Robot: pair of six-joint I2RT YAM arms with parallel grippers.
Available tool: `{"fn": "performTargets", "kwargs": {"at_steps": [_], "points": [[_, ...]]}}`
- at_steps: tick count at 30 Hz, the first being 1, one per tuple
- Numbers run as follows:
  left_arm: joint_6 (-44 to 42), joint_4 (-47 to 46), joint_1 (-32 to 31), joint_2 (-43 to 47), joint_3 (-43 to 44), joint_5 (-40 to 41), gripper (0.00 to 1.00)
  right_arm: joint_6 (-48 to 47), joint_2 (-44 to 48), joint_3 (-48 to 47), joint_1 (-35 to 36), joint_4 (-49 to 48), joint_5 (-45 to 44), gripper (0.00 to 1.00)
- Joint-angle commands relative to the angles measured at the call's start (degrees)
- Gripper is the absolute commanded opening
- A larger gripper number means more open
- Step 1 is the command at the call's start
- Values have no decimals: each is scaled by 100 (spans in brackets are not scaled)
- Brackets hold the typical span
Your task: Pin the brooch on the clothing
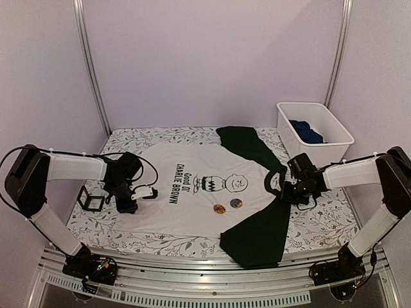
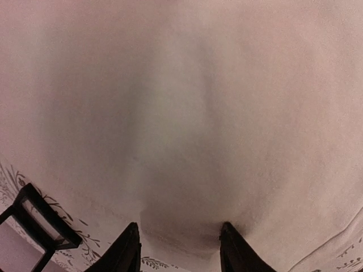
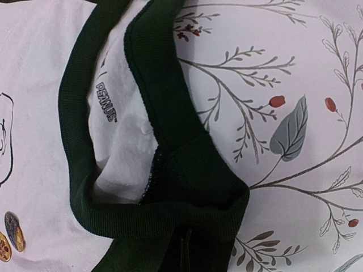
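White T-shirt [image 1: 186, 218] with dark green sleeves and collar and a Charlie Brown print lies flat on the floral-covered tabletop [image 1: 327, 224], hem toward the left arm and collar [image 3: 170, 85] toward the right. We see a gold round brooch [image 1: 219, 208] and a darker round brooch [image 1: 236, 203] loose on the T-shirt's chest, on the near side of the printed face, close together. The left end effector [image 2: 180, 252] sits at the T-shirt's hem edge, fingers about half spread, tips on white cloth, gripping nothing we can make out. The right end effector [image 1: 286, 192] is closed on the T-shirt's collar rib. Its near sleeve reaches the tabletop's front edge. A small black open-frame box [image 1: 90, 199] lies just left of the hem. A white plastic bin [image 1: 324, 151] holding a dark blue garment [image 1: 307, 133] stands beyond the collar, apart from the T-shirt. A bare floral strip runs between them.
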State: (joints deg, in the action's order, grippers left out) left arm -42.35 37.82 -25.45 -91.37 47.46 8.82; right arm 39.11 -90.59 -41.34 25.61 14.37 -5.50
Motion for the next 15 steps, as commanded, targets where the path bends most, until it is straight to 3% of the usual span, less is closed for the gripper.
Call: {"fn": "performTargets", "kwargs": {"at_steps": [1,9,15], "points": [[116,181,49,-178,-321,-92,48,75,-128,266,-69,588,-184,0],[123,270,49,-13,-290,-175,48,646,768,680,229,1131,42,0],[113,269,47,-82,-299,-281,48,746,876,661,295,1108,-22,0]]}}
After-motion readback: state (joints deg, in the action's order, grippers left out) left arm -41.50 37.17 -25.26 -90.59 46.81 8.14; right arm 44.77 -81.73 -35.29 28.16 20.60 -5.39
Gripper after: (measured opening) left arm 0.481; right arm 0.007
